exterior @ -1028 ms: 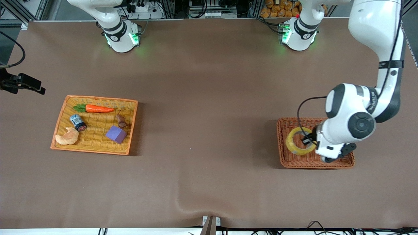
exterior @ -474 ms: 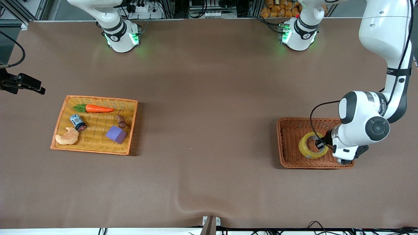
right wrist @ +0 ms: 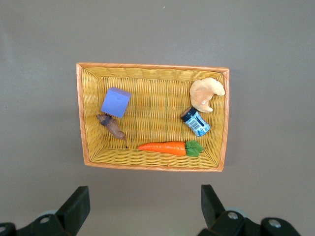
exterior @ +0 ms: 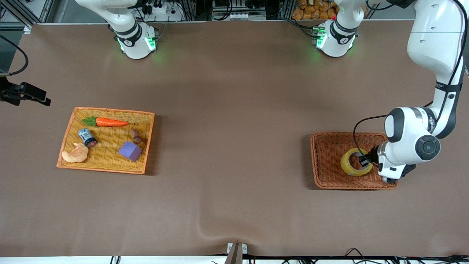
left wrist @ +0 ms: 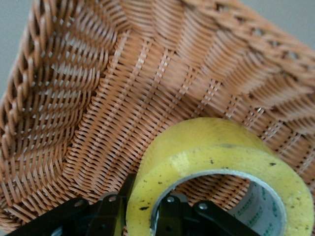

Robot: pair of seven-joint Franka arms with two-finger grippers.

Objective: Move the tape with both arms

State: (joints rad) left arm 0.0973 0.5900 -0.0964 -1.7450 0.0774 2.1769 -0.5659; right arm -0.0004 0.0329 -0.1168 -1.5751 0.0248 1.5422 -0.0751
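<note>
The yellow tape [exterior: 346,163] is in the brown wicker basket [exterior: 328,148] at the left arm's end of the table. My left gripper [exterior: 364,161] is shut on the roll's wall, one finger inside the hole and one outside. In the left wrist view the tape [left wrist: 211,147] sits tilted between the fingers of the left gripper [left wrist: 140,212], over the basket's woven floor [left wrist: 74,98]. My right gripper [right wrist: 143,192] is open and empty, high over the table beside the yellow basket [right wrist: 152,69]. It shows at the left edge of the front view.
The yellow basket [exterior: 73,167] at the right arm's end holds a purple cube [exterior: 130,150], a carrot [exterior: 110,122], a small blue jar [exterior: 87,137], a croissant [exterior: 75,153] and a brown piece [exterior: 136,135]. My right gripper [exterior: 25,93] juts in at that table edge.
My left gripper has moved with the tape across the brown basket toward the left arm's end of the table. The right arm has not visibly moved.
</note>
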